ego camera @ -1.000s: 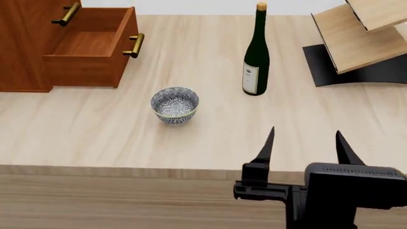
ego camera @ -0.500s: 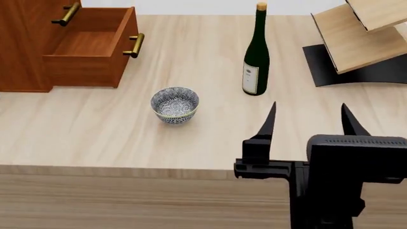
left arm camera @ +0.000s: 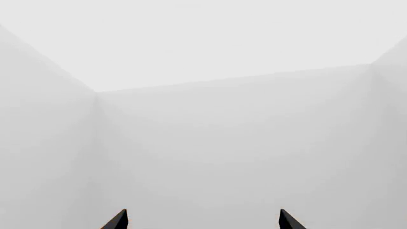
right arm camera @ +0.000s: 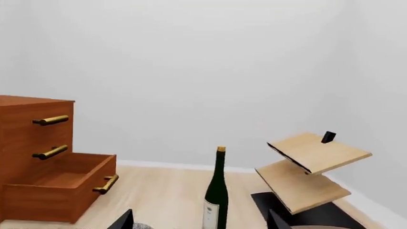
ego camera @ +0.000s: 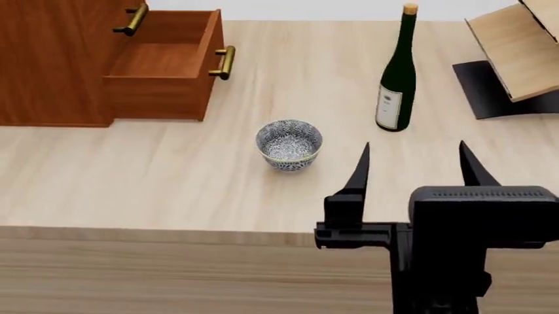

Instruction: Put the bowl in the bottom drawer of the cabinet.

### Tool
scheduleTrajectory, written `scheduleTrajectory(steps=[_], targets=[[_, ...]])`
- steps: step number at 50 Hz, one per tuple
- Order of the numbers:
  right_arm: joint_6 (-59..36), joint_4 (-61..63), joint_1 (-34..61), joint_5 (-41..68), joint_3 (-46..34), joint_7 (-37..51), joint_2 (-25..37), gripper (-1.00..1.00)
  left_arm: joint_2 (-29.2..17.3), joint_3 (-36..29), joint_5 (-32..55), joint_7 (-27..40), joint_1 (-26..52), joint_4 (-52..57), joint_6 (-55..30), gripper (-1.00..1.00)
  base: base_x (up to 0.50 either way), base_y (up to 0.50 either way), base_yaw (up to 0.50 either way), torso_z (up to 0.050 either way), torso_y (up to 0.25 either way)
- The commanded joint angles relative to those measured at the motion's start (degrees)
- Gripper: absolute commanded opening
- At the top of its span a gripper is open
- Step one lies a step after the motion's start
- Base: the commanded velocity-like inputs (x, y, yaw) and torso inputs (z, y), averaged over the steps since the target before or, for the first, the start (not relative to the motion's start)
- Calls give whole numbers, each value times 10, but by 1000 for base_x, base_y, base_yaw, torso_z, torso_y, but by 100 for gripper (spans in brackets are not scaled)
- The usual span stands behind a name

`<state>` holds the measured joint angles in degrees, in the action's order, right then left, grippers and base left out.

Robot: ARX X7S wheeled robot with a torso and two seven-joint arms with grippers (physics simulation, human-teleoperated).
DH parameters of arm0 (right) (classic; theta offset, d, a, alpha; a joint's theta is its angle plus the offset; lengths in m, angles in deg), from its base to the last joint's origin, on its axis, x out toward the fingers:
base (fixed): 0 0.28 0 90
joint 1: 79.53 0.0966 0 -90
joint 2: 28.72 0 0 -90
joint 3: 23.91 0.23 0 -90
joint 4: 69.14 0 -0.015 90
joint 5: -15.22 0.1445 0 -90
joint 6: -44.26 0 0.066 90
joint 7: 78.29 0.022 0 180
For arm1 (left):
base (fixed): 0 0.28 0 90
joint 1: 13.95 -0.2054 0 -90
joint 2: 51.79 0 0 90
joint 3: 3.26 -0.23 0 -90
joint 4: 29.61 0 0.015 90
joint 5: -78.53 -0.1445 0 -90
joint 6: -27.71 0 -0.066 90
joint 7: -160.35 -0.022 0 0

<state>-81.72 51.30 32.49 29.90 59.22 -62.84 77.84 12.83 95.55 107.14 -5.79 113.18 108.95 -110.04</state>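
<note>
right claw (ego camera: 410, 167) apart, empty – bowl (ego camera: 289, 144) free on tabletop (ego camera: 157, 176) | risk: sideways approach nudges bottle (ego camera: 395, 78) – it topples

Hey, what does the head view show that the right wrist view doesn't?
Only the head view shows the whole bowl on the table, apart from the open right gripper. Only the right wrist view shows the cabinet's upper handles, closed drawers and the rack's two shelves. Both show the bottom drawer pulled open and the wine bottle upright.
</note>
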Motion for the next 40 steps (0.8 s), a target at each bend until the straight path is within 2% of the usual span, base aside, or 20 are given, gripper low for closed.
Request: scheduleTrajectory(steps=[1, 40], targets=[[8, -5, -5, 0, -4, 0, 3, 100, -1, -6, -2, 2, 0, -3, 4, 100, 0, 500, 0, 0, 0], [36, -15, -23, 6, -8, 2, 7, 100, -5, -19, -4, 7, -7, -9, 18, 100, 0, 500, 0, 0, 0]])
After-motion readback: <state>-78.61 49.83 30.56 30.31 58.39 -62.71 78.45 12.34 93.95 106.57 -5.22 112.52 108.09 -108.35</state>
